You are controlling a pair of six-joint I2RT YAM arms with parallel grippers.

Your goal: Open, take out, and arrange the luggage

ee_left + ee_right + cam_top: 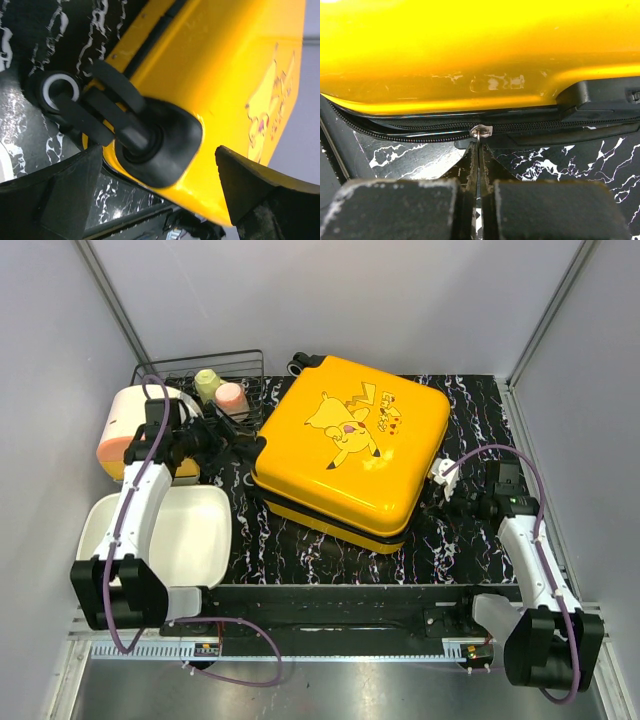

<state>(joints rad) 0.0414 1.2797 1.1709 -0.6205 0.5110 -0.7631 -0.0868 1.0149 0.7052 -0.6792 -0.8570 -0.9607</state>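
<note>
Yellow hard-shell Pikachu luggage [350, 445] lies flat mid black marbled surface [470, 530]; right hand [479, 150] clamped on silver zip pull [481, 131] to unzip, left hand [157, 175] spread apart at black wheel [60, 92], still moving.

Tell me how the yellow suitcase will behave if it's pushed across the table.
The suitcase lies flat on its broad side, so it would probably slide rather than tip or roll. Its glossy hard surface looks stiff but slippery to pinch. Being the biggest thing here, it is likely heavy.
</note>
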